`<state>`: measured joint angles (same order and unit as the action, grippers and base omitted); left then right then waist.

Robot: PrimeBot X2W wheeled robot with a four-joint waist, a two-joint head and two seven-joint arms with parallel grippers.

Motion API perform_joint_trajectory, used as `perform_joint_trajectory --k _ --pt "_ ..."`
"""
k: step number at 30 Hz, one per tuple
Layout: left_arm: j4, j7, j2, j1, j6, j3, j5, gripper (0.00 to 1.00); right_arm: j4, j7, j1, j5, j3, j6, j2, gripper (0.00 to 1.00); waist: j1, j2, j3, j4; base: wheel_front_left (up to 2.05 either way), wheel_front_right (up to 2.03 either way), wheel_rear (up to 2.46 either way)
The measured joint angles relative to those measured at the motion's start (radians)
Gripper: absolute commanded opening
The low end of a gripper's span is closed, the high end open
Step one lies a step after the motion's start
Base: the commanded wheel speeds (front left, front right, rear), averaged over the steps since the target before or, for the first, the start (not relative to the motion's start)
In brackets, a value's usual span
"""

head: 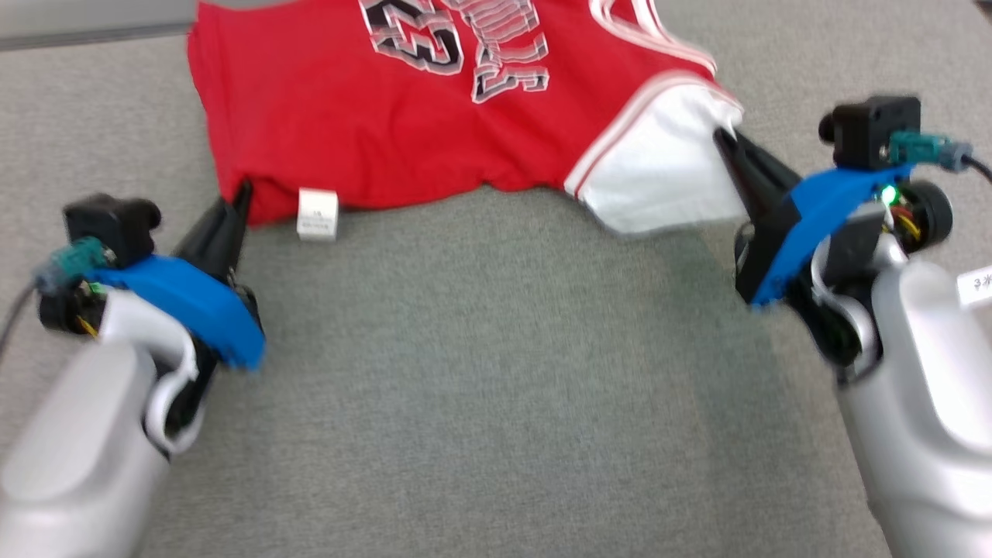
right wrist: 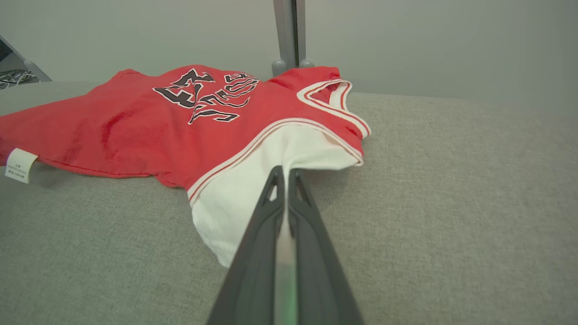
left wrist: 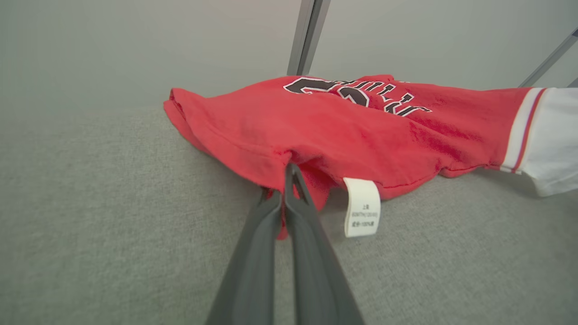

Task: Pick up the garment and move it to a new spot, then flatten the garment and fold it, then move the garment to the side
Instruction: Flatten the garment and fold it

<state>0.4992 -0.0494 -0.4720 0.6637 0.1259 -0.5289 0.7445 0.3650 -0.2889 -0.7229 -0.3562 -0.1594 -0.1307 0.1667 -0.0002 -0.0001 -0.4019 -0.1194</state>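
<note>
The garment (head: 403, 124) is a red jersey with black and white lettering, white trim and a white sleeve (head: 666, 178); it lies across the far part of the grey surface, partly lifted at its near edge. My left gripper (head: 242, 194) is shut on the red hem corner, seen as garment (left wrist: 343, 131) pinched at the tips of the left gripper (left wrist: 289, 169). My right gripper (head: 725, 139) is shut on the white sleeve, where the garment (right wrist: 180, 117) bunches at the right gripper (right wrist: 284, 171). A white care label (head: 317, 213) hangs from the hem.
Grey fabric-covered surface (head: 480, 372) stretches toward me between the two arms. A grey upright post (right wrist: 289, 31) stands behind the jersey, with a pale wall beyond. A slanted bar (left wrist: 548, 58) shows at the far right of the left wrist view.
</note>
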Motion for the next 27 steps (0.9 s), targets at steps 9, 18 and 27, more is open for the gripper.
perform_joint_trajectory --k 9,18,27 --pt "-0.013 0.029 0.025 -0.202 -0.017 -0.064 0.057 0.00 -0.311 -0.229 0.406 0.051 0.161 0.000 -0.027 0.00 0.0000 -0.0003 0.138 0.064 0.00 0.00 0.00" --pt "-0.100 0.027 -0.005 -0.393 -0.096 -0.111 0.031 0.00 -0.509 -0.381 0.669 0.118 0.272 0.000 -0.097 0.00 0.0000 -0.0003 0.233 0.082 0.00 0.00 0.00" --pt "-0.298 0.101 -0.095 -0.613 -0.208 -0.131 0.050 0.00 -0.614 -0.476 0.871 0.096 0.357 0.000 -0.116 0.00 0.0000 -0.0003 0.290 0.079 0.00 0.00 0.00"
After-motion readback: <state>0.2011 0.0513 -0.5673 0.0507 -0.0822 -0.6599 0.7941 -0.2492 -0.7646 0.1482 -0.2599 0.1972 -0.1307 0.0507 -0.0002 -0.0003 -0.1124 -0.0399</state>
